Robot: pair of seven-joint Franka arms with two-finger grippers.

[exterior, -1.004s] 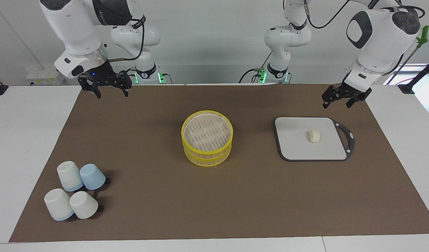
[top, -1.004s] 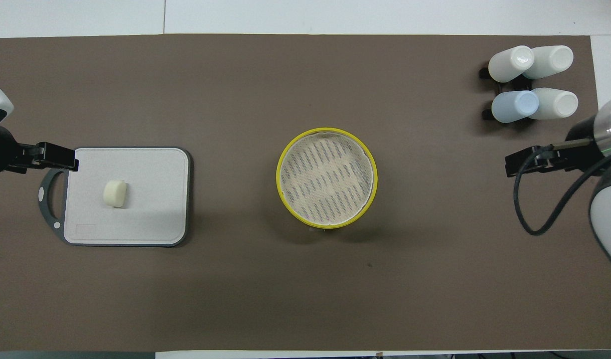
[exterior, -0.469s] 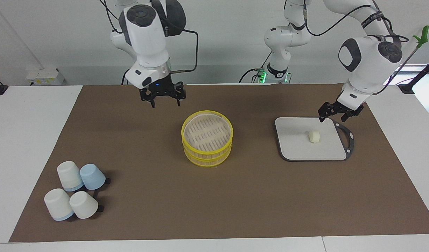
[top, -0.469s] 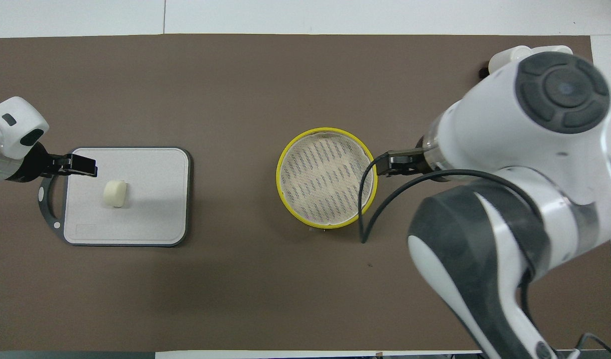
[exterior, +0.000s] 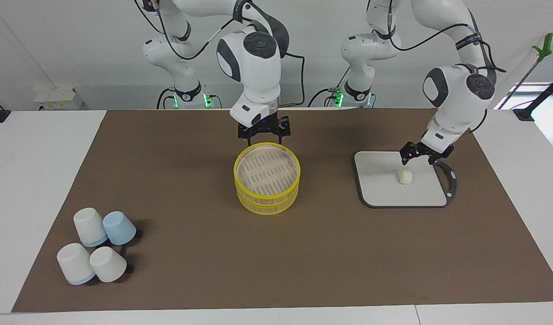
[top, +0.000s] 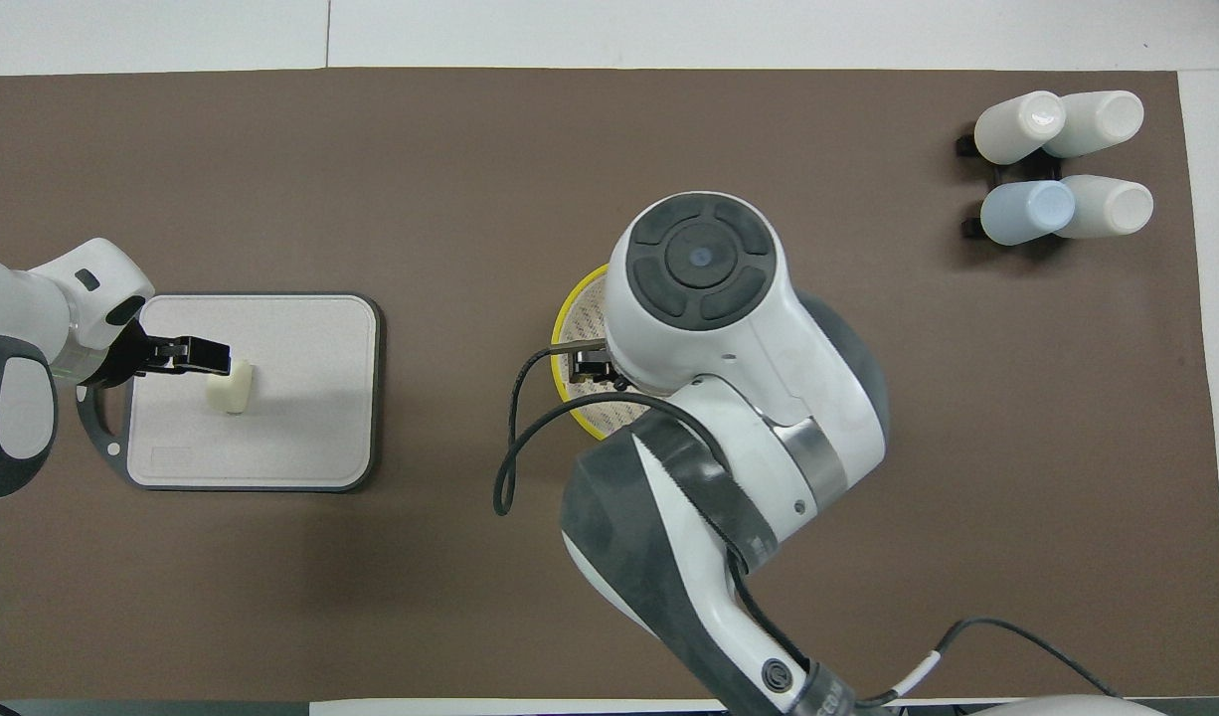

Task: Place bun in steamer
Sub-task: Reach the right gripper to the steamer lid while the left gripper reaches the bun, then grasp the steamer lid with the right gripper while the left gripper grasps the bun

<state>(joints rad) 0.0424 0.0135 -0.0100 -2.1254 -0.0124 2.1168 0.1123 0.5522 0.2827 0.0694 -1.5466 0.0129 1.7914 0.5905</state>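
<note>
**A:** Where is the bun (exterior: 405, 176) right now?

**B:** It lies on the grey board (exterior: 380, 189), toward my left arm's end of the table, roughly mid-board and a little toward the handle. My left gripper (exterior: 419, 155) hangs over the board just beside the bun, on the side toward the handle, not touching it. Its fingers are apart.

**A:** And the steamer (exterior: 267, 178)?

**B:** Mid-table on the brown mat (exterior: 191, 189), yellow-rimmed, apparently two tiers stacked, with a pale slatted top. My right gripper (exterior: 263, 131) hovers over it. Its fingers look spread, pointing down, gripping nothing. From overhead, that arm's big white and grey body covers most of the steamer, so only a sliver of rim (top: 574, 308) shows.

**A:** Any writing or labels to read?

**B:** None that I can make out, on the board or on my arms.

**A:** Anything else around?

**B:** Four upturned cups (exterior: 96, 246), three white and one blue, are clustered at the right arm's end, farther from me than the steamer.
</note>
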